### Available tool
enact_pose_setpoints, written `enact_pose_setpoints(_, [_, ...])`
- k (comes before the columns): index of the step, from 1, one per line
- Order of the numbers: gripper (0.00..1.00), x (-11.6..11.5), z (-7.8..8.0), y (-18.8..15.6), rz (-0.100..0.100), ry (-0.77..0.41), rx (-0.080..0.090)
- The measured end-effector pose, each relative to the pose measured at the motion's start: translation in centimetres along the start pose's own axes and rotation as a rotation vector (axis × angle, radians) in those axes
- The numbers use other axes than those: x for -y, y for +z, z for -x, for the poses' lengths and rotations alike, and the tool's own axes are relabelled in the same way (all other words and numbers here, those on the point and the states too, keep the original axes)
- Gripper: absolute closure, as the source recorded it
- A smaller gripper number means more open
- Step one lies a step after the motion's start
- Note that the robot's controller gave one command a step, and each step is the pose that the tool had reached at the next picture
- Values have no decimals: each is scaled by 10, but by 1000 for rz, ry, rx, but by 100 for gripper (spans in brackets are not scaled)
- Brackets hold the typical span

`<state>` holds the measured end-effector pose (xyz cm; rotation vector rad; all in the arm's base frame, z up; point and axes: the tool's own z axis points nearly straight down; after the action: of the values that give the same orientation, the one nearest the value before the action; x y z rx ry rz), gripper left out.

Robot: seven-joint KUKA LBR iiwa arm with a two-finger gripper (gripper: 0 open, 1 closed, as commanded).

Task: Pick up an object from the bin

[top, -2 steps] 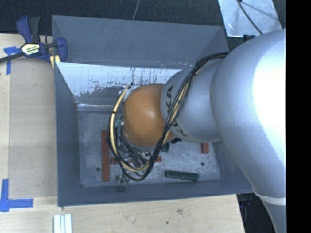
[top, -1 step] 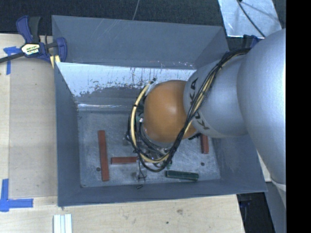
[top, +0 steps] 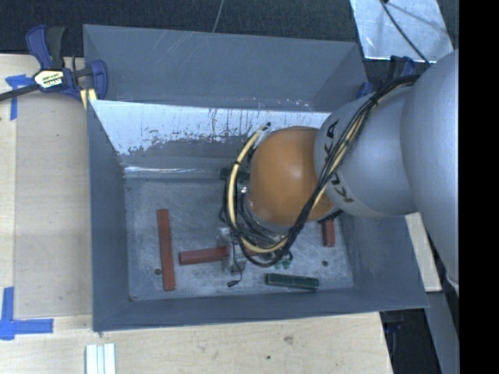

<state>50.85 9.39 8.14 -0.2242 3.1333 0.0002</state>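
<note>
Down on the bin's middle floor: the arm (top: 382, 162) reaches in from the right, and its orange cover (top: 284, 181) and looped cables hang low over the jaws.
Jaws: tucked beneath the cables; we cannot tell whether they stand apart or together.
Nearest thing: a short reddish-brown bar (top: 203, 255) lies flat and crosswise, its right end at the jaws. We judge it the likely pick, though we see no grip on it.
Other things: a longer reddish-brown bar (top: 164, 248) lies just left of it, a dark bar (top: 292, 281) near the front wall, and a small red piece (top: 329, 232) on the right.
Why so: the pieces lie flat and mostly apart on the bin (top: 109, 232) floor, so we think coming straight down on one end suits.
Stage: at the grasp, nothing lifted yet.
</note>
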Motion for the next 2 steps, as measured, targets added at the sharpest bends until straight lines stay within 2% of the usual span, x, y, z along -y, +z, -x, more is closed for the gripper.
enact_pose_setpoints(2, [100, 1, -2, -6, 0, 2, -5])
